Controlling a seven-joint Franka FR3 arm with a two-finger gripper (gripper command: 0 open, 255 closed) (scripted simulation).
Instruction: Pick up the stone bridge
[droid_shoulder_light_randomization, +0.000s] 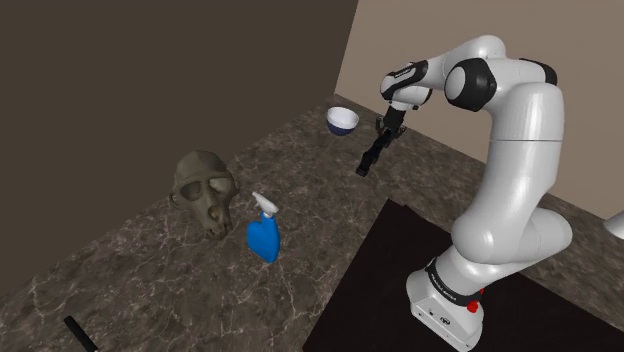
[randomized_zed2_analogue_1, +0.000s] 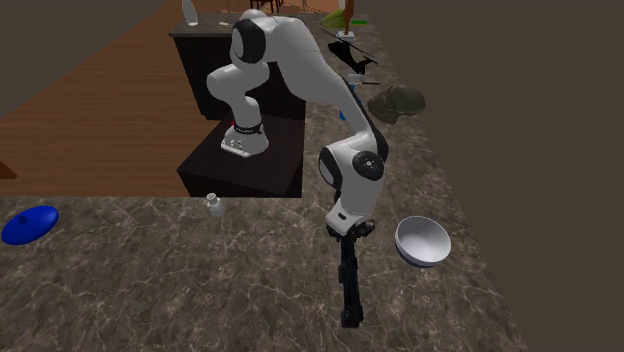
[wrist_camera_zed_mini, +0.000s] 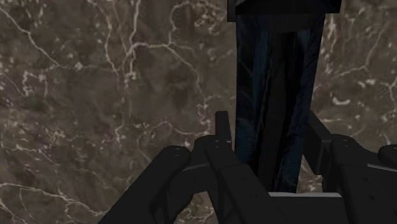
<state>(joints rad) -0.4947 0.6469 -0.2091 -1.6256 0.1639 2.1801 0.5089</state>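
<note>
Jaws pinching one end of a long, near-black bridge (wrist_camera_zed_mini: 277, 95); bridge extends away from them over the marbled tabletop (droid_shoulder_light_randomization: 300, 200); white bowl (randomized_zed2_analogue_1: 422, 241) near; bridge-to-tabletop contact cannot be told.

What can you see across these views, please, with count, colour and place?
bridge: one, black, hanging from the gripper.
bowl: one, white, on the counter near the gripper.
skull: one, olive, counter by the dark wall.
spray bottle: one, blue, beside the skull.
jar: one, white, counter beside the stand.
disc: one, blue, second exterior view's left edge.
stick: one, black, shoulder view's lower left.
counter: one, brown, marbled.
stand: one, black, under the arm.
arm: one, white.
gripper: one, black, shut on the bridge.
</note>
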